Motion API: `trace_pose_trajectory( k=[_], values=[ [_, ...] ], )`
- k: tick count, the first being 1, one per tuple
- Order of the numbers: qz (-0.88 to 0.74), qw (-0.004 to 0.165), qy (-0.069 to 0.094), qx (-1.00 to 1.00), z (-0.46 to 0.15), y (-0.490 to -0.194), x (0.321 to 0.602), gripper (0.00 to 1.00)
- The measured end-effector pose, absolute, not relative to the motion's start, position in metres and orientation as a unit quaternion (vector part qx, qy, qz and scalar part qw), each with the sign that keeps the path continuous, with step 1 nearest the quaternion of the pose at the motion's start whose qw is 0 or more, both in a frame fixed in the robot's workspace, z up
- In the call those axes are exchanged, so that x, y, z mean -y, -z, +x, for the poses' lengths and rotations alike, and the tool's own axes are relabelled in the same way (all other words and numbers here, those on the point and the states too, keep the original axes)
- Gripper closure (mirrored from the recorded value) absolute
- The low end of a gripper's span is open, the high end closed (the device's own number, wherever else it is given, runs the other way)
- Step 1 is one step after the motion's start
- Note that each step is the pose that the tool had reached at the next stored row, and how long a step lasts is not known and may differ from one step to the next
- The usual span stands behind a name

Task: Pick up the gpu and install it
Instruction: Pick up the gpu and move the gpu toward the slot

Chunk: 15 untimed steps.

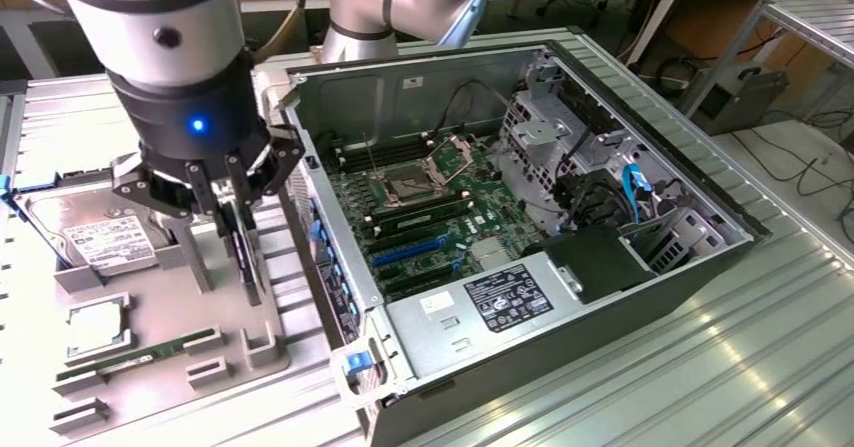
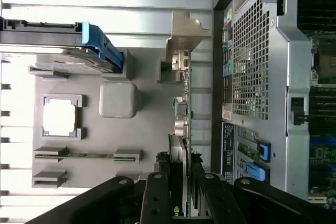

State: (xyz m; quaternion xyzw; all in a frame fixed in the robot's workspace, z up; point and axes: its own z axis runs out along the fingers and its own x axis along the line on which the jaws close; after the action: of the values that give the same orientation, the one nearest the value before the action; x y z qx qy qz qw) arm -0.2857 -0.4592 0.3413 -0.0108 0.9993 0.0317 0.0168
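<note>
The gpu is a thin dark card held on edge above the grey parts tray, just beside the open computer case. My gripper comes down over its top edge with a finger on each side, shut on the card. In the wrist view the gpu runs edge-on away from the gripper, and its silver end bracket is at the far end. The card's lower edge is already above the tray's holders.
On the tray lie a silver hard drive, a square processor and a green memory stick. The case's motherboard faces up, with blue slots. The case wall stands close beside the card.
</note>
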Motion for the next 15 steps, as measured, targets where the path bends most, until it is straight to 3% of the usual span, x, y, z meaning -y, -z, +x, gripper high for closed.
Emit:
trace_pose_trajectory(
  k=[15],
  values=[
    [-0.014,0.003,-0.033,-0.999,-0.257,-0.433,0.472,0.74]
  ],
)
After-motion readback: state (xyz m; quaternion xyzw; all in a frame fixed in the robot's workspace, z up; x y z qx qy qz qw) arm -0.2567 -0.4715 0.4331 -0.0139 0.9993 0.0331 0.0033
